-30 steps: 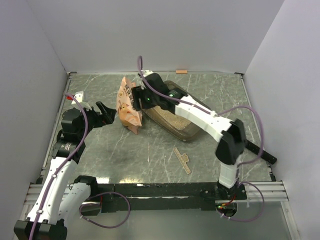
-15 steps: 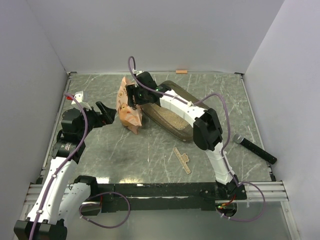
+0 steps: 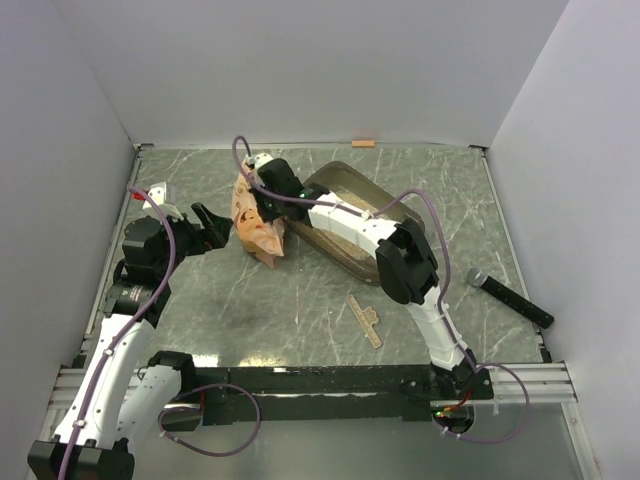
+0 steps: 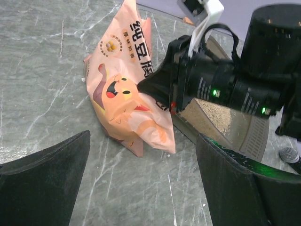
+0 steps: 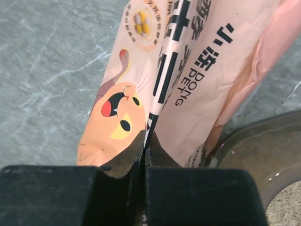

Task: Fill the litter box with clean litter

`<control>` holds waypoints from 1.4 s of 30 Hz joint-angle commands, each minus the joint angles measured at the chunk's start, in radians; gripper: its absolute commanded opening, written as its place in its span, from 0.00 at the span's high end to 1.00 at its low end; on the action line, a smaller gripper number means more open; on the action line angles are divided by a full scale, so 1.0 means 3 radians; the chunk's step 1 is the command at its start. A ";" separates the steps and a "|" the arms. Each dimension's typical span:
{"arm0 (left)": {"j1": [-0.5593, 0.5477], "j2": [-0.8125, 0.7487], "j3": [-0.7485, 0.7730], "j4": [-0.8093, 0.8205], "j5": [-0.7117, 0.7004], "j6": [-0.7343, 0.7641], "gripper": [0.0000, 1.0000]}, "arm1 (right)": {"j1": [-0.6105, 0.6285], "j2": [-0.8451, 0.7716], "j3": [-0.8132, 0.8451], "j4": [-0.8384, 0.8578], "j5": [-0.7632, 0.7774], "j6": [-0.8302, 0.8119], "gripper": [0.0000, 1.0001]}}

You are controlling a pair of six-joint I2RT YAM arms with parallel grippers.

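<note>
Edge of the bag [image 5: 188, 89] behind the right fingers [image 5: 197, 197]; litter box [image 5: 254, 141] cropped.

A grey-green marbled worktop [image 3: 300, 300] with pale veins fills the middle; plain, pale matte walls close it in on three sides: a left wall [image 3: 50, 200], a back wall [image 3: 320, 70] and a right wall [image 3: 590, 180]; a black and silver rail [image 3: 330, 378] runs along the near edge; the light is soft and even, with faint shadows.
</note>
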 commanded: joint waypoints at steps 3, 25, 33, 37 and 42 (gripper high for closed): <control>0.0015 -0.0030 0.0007 0.0108 -0.0133 0.0005 0.03 | 0.0162 -0.0663 -0.0575 0.0412 -0.0026 -0.0654 1.00; 0.0030 -0.0209 -0.0023 0.0118 -0.0379 0.0041 0.03 | 0.0167 -0.2576 -0.2505 -0.0267 -0.1867 -0.3486 1.00; 0.0015 0.0189 -0.0008 0.0322 0.0712 0.0158 0.03 | 0.0458 -0.2489 -0.2356 -0.0585 -0.1797 -0.3993 1.00; -0.0026 0.0532 0.0012 0.0598 0.1597 0.0153 0.03 | 0.0617 -0.2535 -0.2443 -0.0570 -0.1678 -0.4070 1.00; -0.0097 0.0916 0.0104 0.0741 0.2208 0.0194 0.03 | 0.0719 -0.2683 -0.2621 -0.0472 -0.1653 -0.4045 0.94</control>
